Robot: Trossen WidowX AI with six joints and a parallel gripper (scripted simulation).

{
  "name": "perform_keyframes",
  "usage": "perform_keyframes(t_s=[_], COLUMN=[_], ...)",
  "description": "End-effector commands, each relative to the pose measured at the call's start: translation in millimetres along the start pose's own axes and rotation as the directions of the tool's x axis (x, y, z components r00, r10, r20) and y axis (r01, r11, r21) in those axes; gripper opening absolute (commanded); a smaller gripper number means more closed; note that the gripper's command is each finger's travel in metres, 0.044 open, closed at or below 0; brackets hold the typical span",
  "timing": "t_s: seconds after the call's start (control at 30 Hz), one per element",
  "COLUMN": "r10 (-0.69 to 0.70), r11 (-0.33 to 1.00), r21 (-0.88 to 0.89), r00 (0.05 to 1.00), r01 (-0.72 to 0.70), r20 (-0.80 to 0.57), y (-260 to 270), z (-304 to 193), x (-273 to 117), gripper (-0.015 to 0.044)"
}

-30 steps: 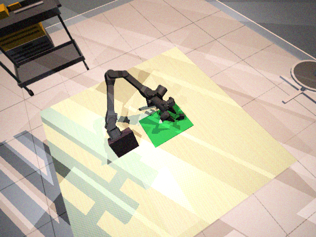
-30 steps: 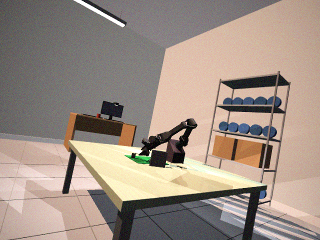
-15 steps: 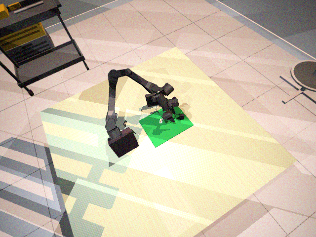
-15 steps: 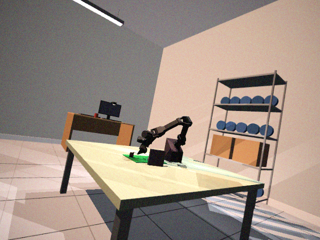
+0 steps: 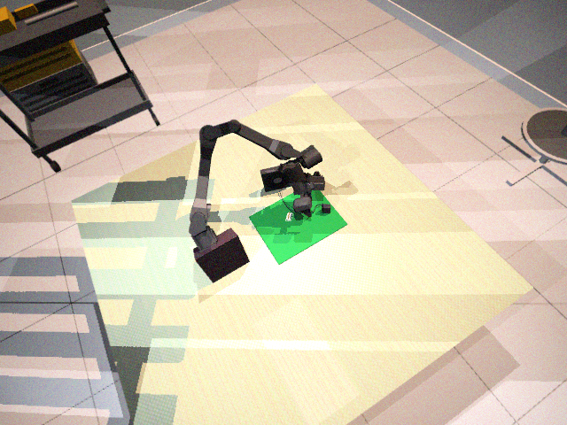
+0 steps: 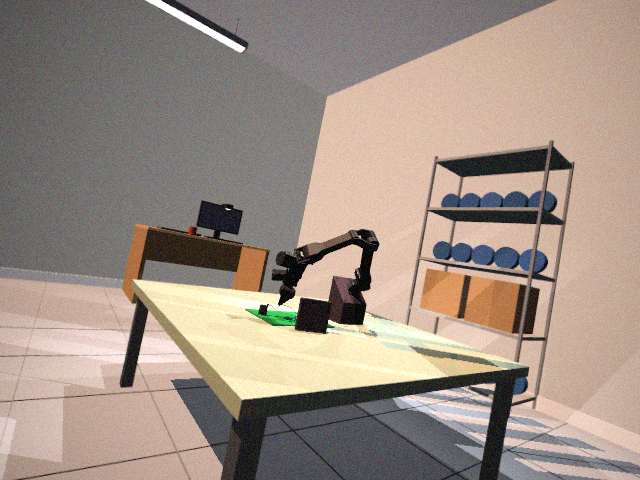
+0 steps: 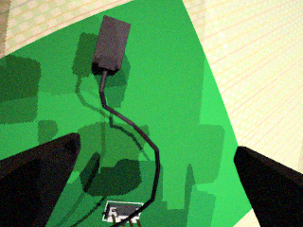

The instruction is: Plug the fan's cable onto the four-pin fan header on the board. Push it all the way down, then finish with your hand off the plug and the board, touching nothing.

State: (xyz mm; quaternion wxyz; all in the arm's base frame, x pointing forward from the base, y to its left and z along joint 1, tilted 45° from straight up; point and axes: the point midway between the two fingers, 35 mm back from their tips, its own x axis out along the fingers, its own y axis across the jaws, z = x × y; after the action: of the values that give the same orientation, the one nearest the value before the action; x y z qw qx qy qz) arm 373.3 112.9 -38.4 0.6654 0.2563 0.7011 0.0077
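Observation:
The green board (image 5: 281, 249) (image 6: 276, 322) (image 7: 180, 76) lies flat on the table. A dark block (image 5: 325, 208) (image 6: 263, 309) (image 7: 112, 43) stands near its corner, and a dark cable (image 7: 157, 165) runs from it in bends. In the wrist view the cable passes over the lower side of a small white-outlined header (image 5: 289, 216) (image 7: 124, 209) and leaves the frame at the bottom. Thin brown strips show at the header's lower edge. I cannot make out the plug or tell whether it is seated. My gripper (image 5: 308, 213) (image 6: 280, 303) (image 7: 161, 148) is wide open and empty above the board, pointing down.
A dark upright box (image 5: 273, 179) (image 6: 312, 315) stands beside the board, close to my wrist in the top view. My arm's dark reddish base block (image 5: 222, 257) (image 6: 347, 304) is on the table (image 5: 366, 292) (image 6: 222, 335). Shadows cross the board.

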Motion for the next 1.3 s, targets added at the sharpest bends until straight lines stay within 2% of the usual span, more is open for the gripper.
perform_keyframes(t_s=[0.0, 0.73, 0.93, 1.27], r10=[0.044, 0.293, 0.26, 0.284], r11=[0.999, 0.956, 0.966, 0.955], r21=[0.002, 0.089, 0.079, 0.167], r00=[0.997, 0.917, 0.932, 0.923], r01=[-0.044, -0.279, -0.248, -0.247], r20=[-0.064, -0.271, -0.255, -0.258], y=[0.8, 5.6, 4.1, -3.0], z=[0.6, 8.0, 8.2, 72.5], x=[-8.4, -61.8, -55.4, -68.7], gripper=[0.044, 0.044, 0.044, 0.044])
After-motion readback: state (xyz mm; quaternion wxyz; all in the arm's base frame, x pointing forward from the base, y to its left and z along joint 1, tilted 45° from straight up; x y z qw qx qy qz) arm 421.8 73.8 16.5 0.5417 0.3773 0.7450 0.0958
